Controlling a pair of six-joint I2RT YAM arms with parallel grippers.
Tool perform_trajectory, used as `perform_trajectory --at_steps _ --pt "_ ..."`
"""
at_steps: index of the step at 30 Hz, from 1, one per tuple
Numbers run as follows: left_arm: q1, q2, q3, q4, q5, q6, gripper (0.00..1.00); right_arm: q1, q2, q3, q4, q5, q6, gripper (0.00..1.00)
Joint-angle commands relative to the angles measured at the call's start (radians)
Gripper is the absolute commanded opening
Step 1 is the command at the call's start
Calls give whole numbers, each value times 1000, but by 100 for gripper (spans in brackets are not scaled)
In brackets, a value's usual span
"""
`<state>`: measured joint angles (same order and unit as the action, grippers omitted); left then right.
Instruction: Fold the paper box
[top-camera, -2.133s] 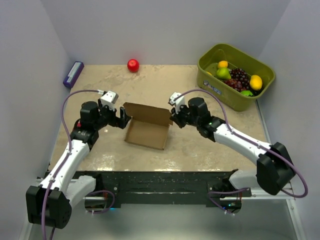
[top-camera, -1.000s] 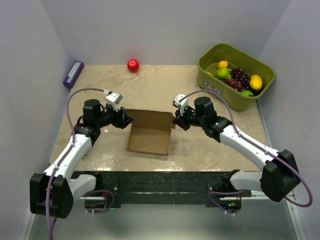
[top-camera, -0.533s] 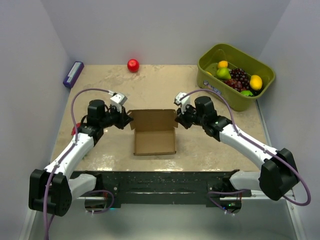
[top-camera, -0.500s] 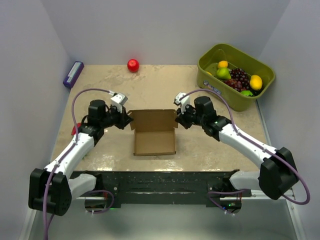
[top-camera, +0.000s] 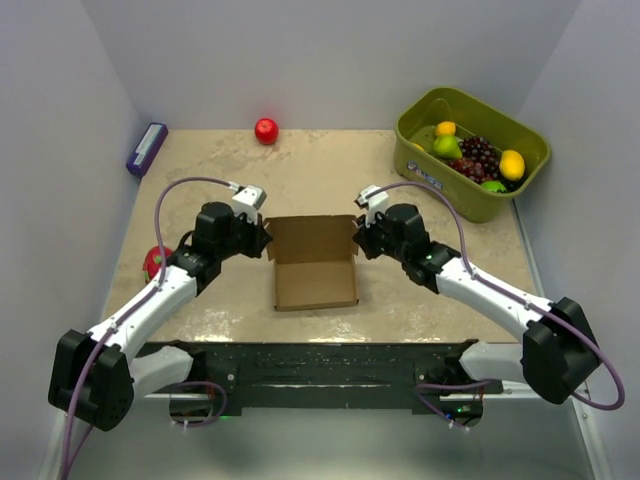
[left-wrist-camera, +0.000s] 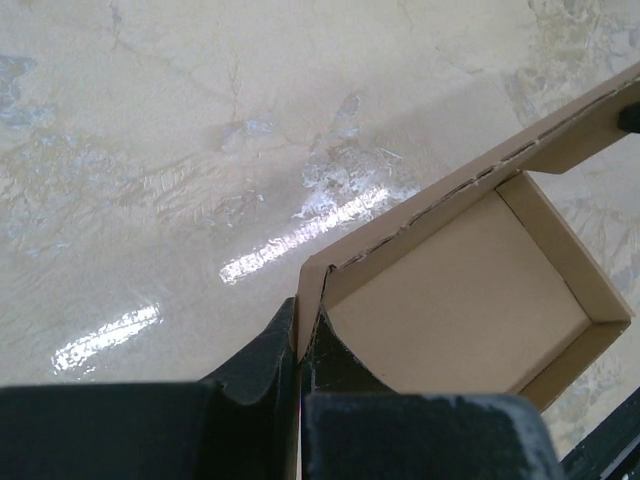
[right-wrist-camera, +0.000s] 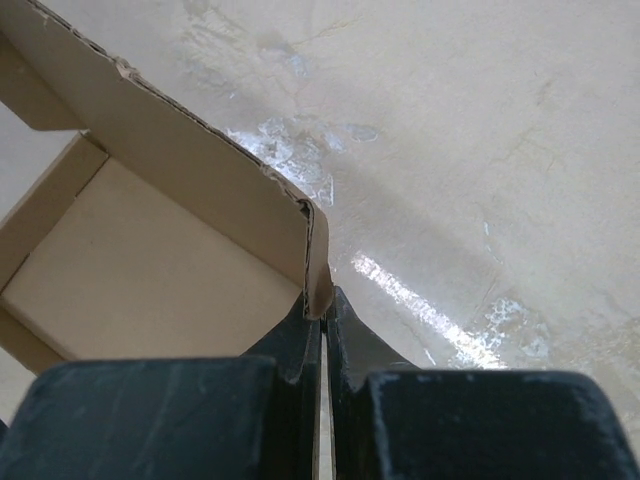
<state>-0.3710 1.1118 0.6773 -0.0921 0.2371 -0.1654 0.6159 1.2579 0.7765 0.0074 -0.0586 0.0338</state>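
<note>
The paper box is plain brown cardboard, standing open near the table's middle with its lid flap raised at the far side. My left gripper is shut on the box's far-left corner. In the left wrist view that corner of the box sits pinched in the left gripper. My right gripper is shut on the far-right corner. The right wrist view shows the box wall clamped by the right gripper. The box's inside is bare.
An olive-green bin with fruit stands at the back right. A red apple lies at the back centre, a purple block at the back left. A small red object lies beside the left arm.
My left gripper has shut on the box's far-left corner. Both arms moved with the box, which turned square to the table edge and shifted a little right.
</note>
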Motion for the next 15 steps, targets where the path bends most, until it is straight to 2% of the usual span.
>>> perform_trajectory --at_steps 1,15 --pt "-25 -6 33 26 -113 -75 0 25 -60 -40 126 152 104 0" --pt "-201 141 85 189 -416 -154 0 119 -40 -120 296 414 331 0"
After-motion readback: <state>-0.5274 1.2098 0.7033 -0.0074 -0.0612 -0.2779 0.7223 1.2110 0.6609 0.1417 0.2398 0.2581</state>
